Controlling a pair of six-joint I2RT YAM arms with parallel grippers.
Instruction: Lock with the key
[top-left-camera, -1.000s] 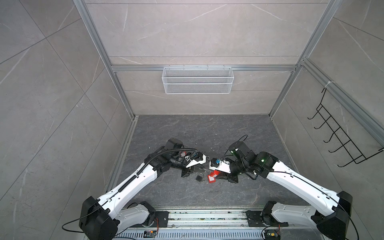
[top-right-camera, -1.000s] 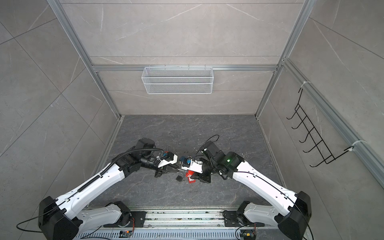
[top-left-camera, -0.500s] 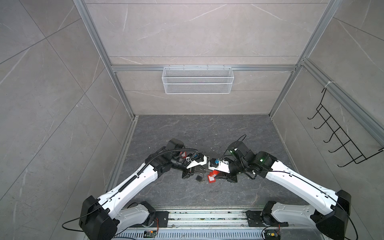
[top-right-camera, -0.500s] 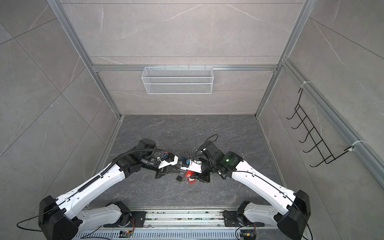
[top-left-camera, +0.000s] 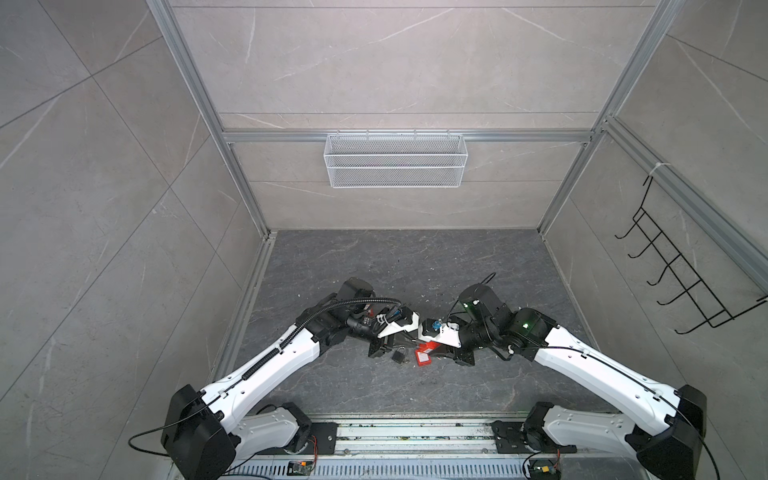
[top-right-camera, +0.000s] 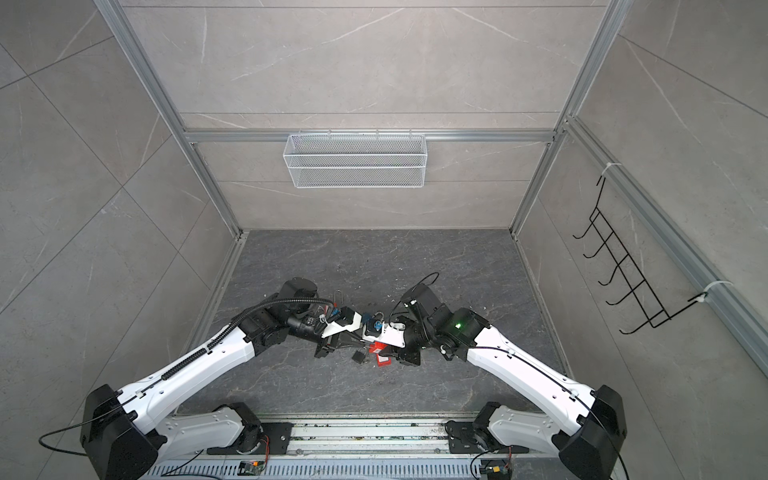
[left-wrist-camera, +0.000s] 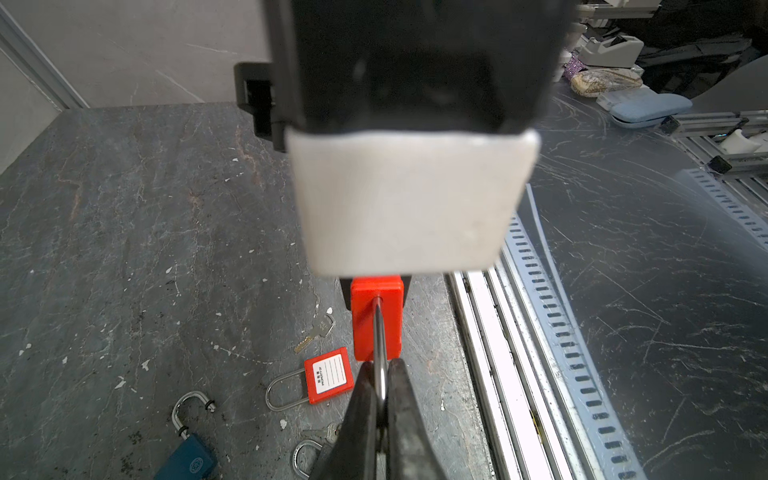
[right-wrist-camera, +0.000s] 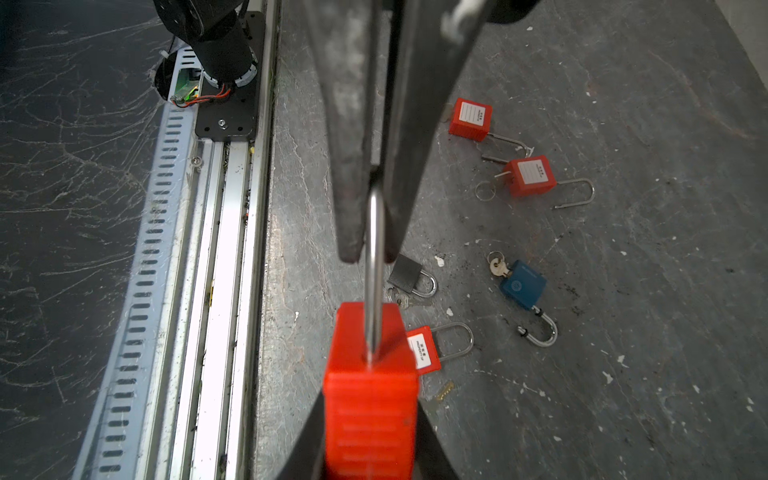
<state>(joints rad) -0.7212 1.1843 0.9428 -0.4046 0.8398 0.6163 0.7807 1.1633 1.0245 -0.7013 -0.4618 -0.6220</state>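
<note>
Left gripper (left-wrist-camera: 380, 374) is pinched tight on the steel shackle (left-wrist-camera: 379, 332) of a red padlock (left-wrist-camera: 376, 320), and the right gripper (right-wrist-camera: 370, 419) is clamped on that padlock's body. The lock hangs above the table (left-wrist-camera: 124, 208) between the 2 arms. 1 loose key (left-wrist-camera: 316, 332) lies flat on the table just beside a second red padlock (left-wrist-camera: 330, 374), with a black padlock (right-wrist-camera: 405, 272) and a blue padlock (right-wrist-camera: 521, 284) nearby.

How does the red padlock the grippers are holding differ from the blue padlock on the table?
The held red padlock is above the table, body in the right gripper, shackle pinched in the left gripper; the blue padlock lies flat, untouched. The blue padlock has a key in it; the red padlock's keyhole is hidden. Both have silver shackles.
</note>
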